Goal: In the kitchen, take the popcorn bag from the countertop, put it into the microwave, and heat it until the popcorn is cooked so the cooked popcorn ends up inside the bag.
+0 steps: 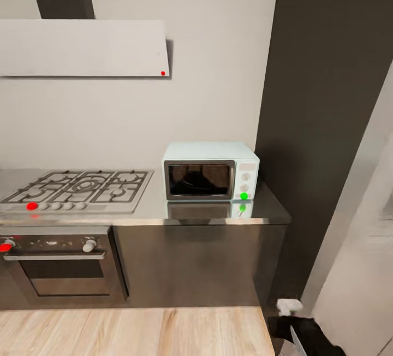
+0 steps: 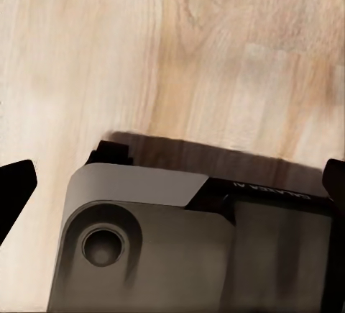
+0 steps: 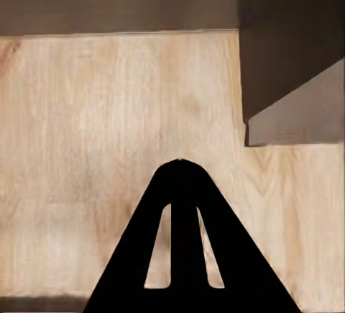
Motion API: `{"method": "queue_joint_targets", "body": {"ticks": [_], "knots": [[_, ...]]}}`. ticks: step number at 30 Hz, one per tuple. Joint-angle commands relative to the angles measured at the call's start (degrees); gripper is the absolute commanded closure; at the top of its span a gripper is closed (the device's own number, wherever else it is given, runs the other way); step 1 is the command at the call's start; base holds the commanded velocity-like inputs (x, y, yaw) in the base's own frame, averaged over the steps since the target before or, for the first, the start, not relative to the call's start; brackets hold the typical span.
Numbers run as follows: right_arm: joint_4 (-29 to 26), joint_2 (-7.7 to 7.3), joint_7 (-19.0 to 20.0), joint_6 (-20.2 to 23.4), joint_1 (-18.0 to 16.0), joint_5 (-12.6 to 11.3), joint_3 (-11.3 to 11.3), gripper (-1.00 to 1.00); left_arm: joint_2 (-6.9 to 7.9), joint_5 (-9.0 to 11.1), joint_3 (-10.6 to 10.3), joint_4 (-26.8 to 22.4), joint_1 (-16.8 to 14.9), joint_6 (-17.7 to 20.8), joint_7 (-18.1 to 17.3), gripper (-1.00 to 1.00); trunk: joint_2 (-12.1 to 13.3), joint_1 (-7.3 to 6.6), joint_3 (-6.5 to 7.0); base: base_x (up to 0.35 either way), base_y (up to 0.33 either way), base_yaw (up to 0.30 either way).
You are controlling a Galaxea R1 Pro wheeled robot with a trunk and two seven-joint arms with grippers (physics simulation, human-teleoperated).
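Observation:
The pale mint-blue microwave (image 1: pixel 210 171) stands on the grey glossy countertop (image 1: pixel 147 209) at its right end, door shut, with a green marker by its lower knob. The popcorn bag is out of view. In the left wrist view my left gripper (image 2: pixel 172 183) is open, its dark fingertips (image 2: pixel 16 183) far apart over light wood, with a grey part of the robot's body between them. In the right wrist view my right gripper (image 3: pixel 180 169) is shut with nothing in it, pointing down at light wood.
A gas hob (image 1: pixel 79 188) lies left of the microwave, above a dark built-in oven (image 1: pixel 57 263). A white hood (image 1: pixel 82 47) hangs on the wall. A tall dark panel (image 1: pixel 327 126) rises at the right. A light wood surface (image 1: pixel 131 331) fills the near foreground.

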Motion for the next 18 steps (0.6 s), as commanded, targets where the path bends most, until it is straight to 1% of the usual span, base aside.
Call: {"method": "queue_joint_targets", "body": {"ticks": [1, 4, 5, 6, 7, 8, 10, 11, 12, 14, 18], "knots": [[4.7, -0.48, 0.3, -3.1, 0.0, 0.5, -0.3, 1.00, 0.01, 0.6, -0.5, 0.1, 0.0, -0.2, -0.3, -1.00, -0.1, -0.04, -0.06, -0.346, 0.000, 0.000], [23.4, -2.35, -1.5, -15.0, 0.0, 0.5, -0.2, 1.00, 0.07, 0.6, -0.5, 0.1, 0.0, -0.2, -0.3, -1.00, -0.1, -0.04, -0.06, -0.346, 0.000, 0.000], [28.3, -2.99, -1.9, -18.5, 0.0, 0.5, -0.1, 1.00, 0.08, 0.6, -0.5, 0.1, 0.0, -0.2, -0.3, -1.00, -0.1, -0.04, -0.06, -0.337, 0.000, 0.000], [30.1, -3.23, -2.0, -20.2, 0.1, 0.5, -0.1, 1.00, 0.11, 0.6, -0.4, 0.1, 0.0, -0.2, -0.3, -1.00, -0.1, -0.04, -0.06, -0.327, 0.000, 0.000], [32.1, -3.46, -2.3, -22.6, 2.6, 0.4, 0.0, 1.00, 0.19, 0.6, -0.5, 0.1, 0.0, -0.2, -0.3, -1.00, -0.1, -0.04, -0.06, -0.280, 0.000, 0.000], [32.6, -3.47, -2.3, -23.3, 5.3, 0.4, 0.0, 1.00, 0.23, 0.6, -0.5, 0.1, 0.0, -0.2, -0.3, -1.00, -0.1, -0.04, -0.06, -0.211, 0.000, 0.000], [33.0, -3.37, -2.4, -24.2, 8.8, 0.4, 0.0, 1.00, 0.38, 0.6, -0.5, 0.1, 0.0, -0.2, -0.3, -1.00, -0.1, -0.04, -0.06, -0.093, 0.000, 0.000], [33.1, -3.30, -2.5, -24.9, 9.9, 0.3, 0.0, 1.00, 0.50, 0.6, -0.6, 0.1, 0.0, -0.2, -0.3, -1.00, -0.1, -0.04, -0.06, -0.037, 0.000, 0.000], [33.1, -3.24, -2.5, -25.4, 10.6, 0.3, 0.0, 1.00, 0.58, 0.6, -0.6, 0.1, 0.0, -0.2, -0.3, -1.00, -0.1, -0.04, -0.06, -0.024, 0.000, 0.000], [33.2, -3.06, -2.5, -26.7, 13.1, 0.2, -0.1, 1.00, 0.93, 0.4, -0.6, 0.1, 0.0, -0.2, -0.3, -1.00, -0.1, -0.04, -0.06, -0.009, 0.000, 0.000], [33.2, -2.75, -3.3, -27.4, 14.5, 0.1, -0.1, 1.00, 1.74, 0.1, -0.7, 0.1, 0.0, -0.2, -0.3, -1.00, -0.1, -0.04, -0.06, -0.001, 0.000, 0.000]]}}
